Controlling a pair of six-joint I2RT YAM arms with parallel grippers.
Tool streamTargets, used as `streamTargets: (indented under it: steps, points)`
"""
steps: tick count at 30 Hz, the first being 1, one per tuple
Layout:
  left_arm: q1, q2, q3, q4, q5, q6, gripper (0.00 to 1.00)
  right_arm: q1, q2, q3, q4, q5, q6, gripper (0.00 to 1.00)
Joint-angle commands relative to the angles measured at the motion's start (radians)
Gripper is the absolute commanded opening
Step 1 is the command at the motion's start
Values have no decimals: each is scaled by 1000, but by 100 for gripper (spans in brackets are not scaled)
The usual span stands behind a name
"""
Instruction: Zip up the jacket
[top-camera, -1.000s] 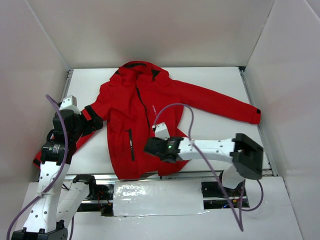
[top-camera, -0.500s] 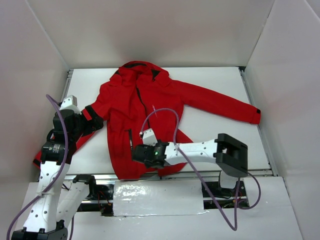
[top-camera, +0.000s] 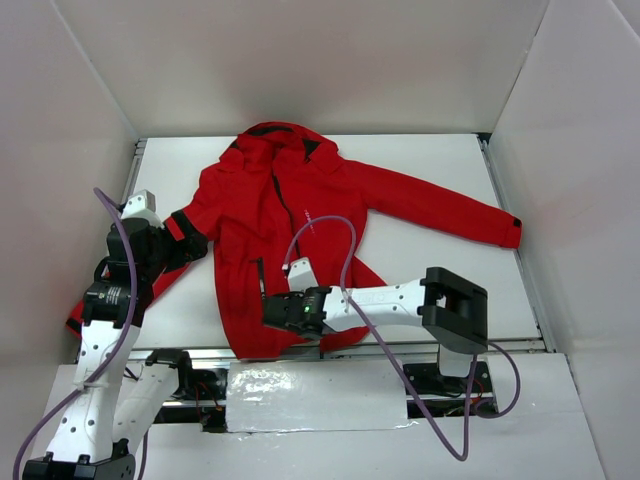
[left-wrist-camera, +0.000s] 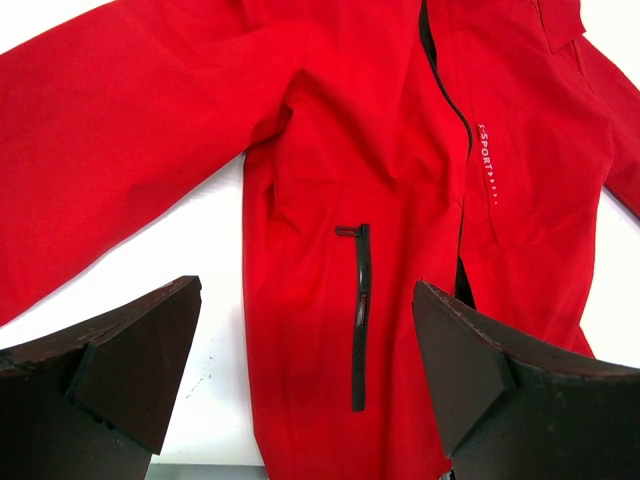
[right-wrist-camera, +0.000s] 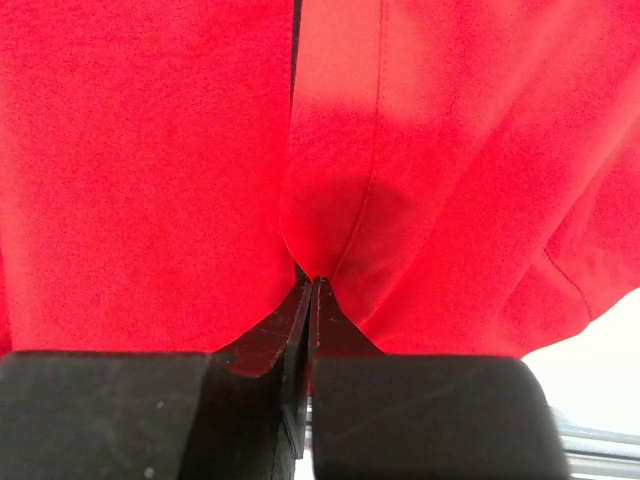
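The red jacket (top-camera: 270, 200) lies front up on the white table (top-camera: 420, 160), hood at the far side, one sleeve stretched right. Its front zipper (left-wrist-camera: 445, 100) gapes dark above the hem. My right gripper (top-camera: 272, 310) is at the bottom hem near the front opening. In the right wrist view its jaws (right-wrist-camera: 315, 282) are shut, with red fabric (right-wrist-camera: 330, 230) gathered to a point at the tips. My left gripper (top-camera: 185, 245) hovers open over the jacket's left sleeve. In the left wrist view the left gripper (left-wrist-camera: 305, 290) frames the dark pocket zip (left-wrist-camera: 360, 310) with nothing between its fingers.
White walls (top-camera: 80, 90) close in the table on three sides. A metal rail (top-camera: 400, 350) runs along the near edge, with a shiny sheet (top-camera: 315, 395) below it. A purple cable (top-camera: 345, 240) loops over the jacket's lower right part.
My right arm has slid left along the jacket's hem; its jaws opened on the way and are shut again at the hem. The left arm has not moved.
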Motion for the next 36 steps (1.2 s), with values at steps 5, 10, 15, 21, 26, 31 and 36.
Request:
streamTargets:
  steps: [5,10,15,21,26,31,36]
  points:
    - [3,-5,-3,50,45,15,99,-36,-235,-137,200,-36,-101,0]
    - [-8,19,-70,187,389,-14,98,-256,-591,-431,586,-465,-270,0]
    - [-93,12,-344,618,706,-258,94,-442,-726,-571,745,-841,-324,0]
    - [-436,150,-391,892,590,-326,88,-470,-683,-576,820,-992,-349,0]
    - [-575,267,-408,970,511,-337,77,-493,-682,-617,872,-976,-304,0]
    - [-652,328,-438,1004,431,-335,67,-508,-682,-636,895,-972,-266,0]
    - [-666,377,-469,1054,392,-340,56,-519,-703,-669,958,-1001,-240,0]
